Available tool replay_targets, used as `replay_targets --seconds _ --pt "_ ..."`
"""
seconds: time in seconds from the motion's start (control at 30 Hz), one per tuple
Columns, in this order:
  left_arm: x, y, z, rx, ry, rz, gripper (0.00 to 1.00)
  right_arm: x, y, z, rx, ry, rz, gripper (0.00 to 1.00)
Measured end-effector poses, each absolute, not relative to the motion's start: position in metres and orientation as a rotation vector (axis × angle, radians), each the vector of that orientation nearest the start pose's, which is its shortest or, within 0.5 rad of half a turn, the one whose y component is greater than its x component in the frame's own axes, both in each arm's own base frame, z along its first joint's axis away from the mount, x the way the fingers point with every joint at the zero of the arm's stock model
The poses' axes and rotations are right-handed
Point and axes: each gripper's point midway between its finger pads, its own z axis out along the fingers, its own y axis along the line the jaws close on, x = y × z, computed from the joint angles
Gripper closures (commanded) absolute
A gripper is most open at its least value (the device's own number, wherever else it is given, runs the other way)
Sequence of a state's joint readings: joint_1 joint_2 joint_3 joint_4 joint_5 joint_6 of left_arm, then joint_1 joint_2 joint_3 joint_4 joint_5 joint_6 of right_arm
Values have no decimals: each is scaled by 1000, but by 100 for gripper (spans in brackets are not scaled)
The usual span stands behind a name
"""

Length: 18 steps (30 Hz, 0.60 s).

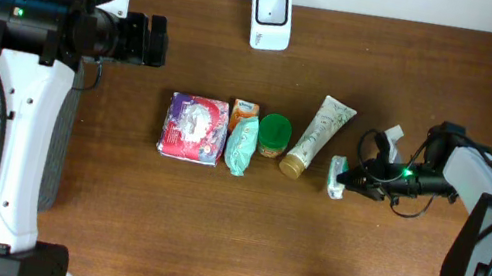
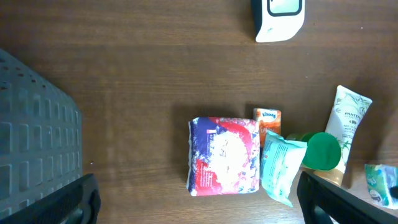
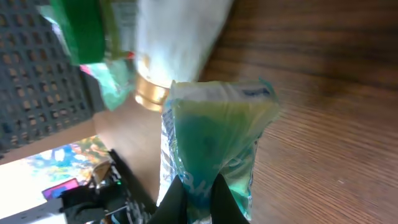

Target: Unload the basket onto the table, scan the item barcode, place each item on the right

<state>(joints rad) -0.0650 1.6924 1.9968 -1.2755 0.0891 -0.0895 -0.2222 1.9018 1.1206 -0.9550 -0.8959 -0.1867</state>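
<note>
Right arm low at the right end of the row. Right fingers (image 3: pixel 176 200) pinched together on the lower edge of a small green-and-white packet (image 3: pixel 214 143), a thin hold on its crimped end. That probably keeps its flat faces uncovered so a barcode can be shown. The packet (image 1: pixel 339 175) is just right of the tube's gold cap. I cannot tell whether it is lifted.

Left fingers (image 2: pixel 65 202) spread wide, holding nothing, parked high at the left and well away from the goods. They look to be on standby.

The scanner (image 1: pixel 272 18), a white unit with a dark window, stands at the far edge. The packet would have to travel up and left to reach it.

The other goods lie in a tidy row, likely waiting their turn:
- red-and-white pack (image 2: pixel 224 155)
- orange tissue pack (image 2: pixel 267 121)
- teal wipes packet (image 2: pixel 281 167)
- green-lidded jar (image 2: pixel 322 150)
- white tube (image 2: pixel 349 121)

Writing: "Kleenex" reads on the orange pack. The tube's lettering looks like "Pantene", not sure. Print on the held packet is too blurred to read, and no barcode is visible.
</note>
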Motion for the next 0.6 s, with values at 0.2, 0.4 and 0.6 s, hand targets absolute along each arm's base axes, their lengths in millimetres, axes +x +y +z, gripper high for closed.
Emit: replay_targets --seconds 0.2,0.4,0.6 --pt "404 -42 304 4 2545 -173 1 305 35 28 361 2957 1116 66" --pt "404 -42 304 4 2546 -174 1 310 -2 56 529 3138 796 57" --pt "404 -42 304 4 2545 -174 1 327 11 96 357 3225 493 37"
